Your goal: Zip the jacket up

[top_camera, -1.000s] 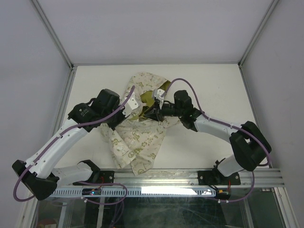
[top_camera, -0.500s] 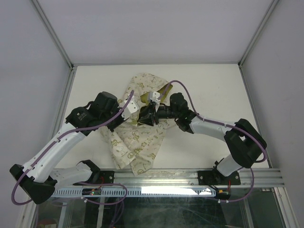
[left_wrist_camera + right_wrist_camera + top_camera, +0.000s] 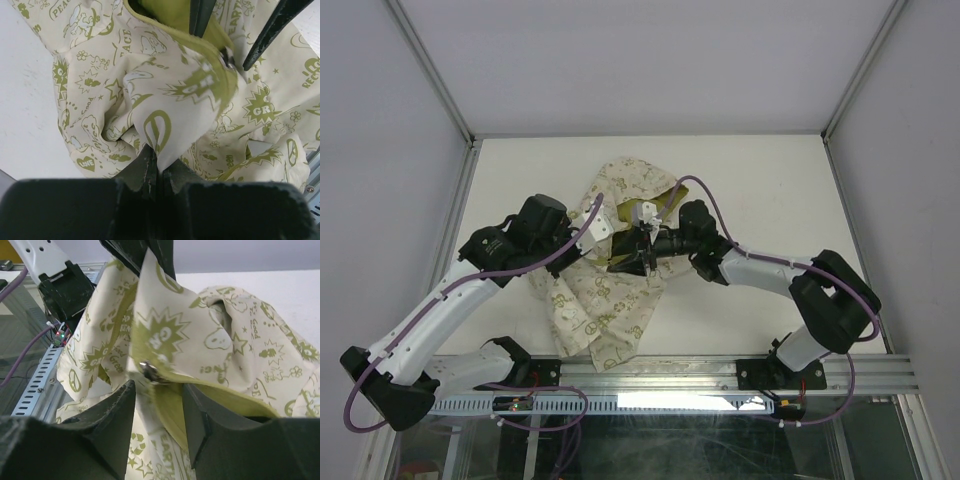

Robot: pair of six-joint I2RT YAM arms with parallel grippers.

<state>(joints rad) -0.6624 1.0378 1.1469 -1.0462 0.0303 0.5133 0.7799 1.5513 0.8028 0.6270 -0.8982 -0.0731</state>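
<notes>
1. There is one jacket [image 3: 610,295]. It lies crumpled in the middle of the white table [image 3: 760,190], between the two arms. It is cream with green pictures and words on it, and plain green on the inside
2. There are two arms. The left arm [image 3: 440,310] reaches in from the left and the right arm [image 3: 765,268] reaches in from the right. They meet over the top half of the jacket
3. There are two grippers, one on each arm, and they are close to each other
4. The left gripper [image 3: 154,162] is pressed together. It pinches a fold of the cream cloth, and the cloth bunches up from the pinch
5. The right gripper [image 3: 157,405] is spread. Its two dark fingers [image 3: 117,415] stand apart, and the green edge of the jacket runs through the gap between them. I cannot tell if either finger touches the cloth
6. One small shiny metal piece [image 3: 148,371] sits on the jacket's edge, just above the right gripper's fingers
7. The green inside shows near the two grippers, so the front is open there
8. There are two purple cables [image 3: 705,184], one looping along each arm
9. One silver rail [image 3: 670,375] runs along the near edge of the table, and both arm bases sit on it
</notes>
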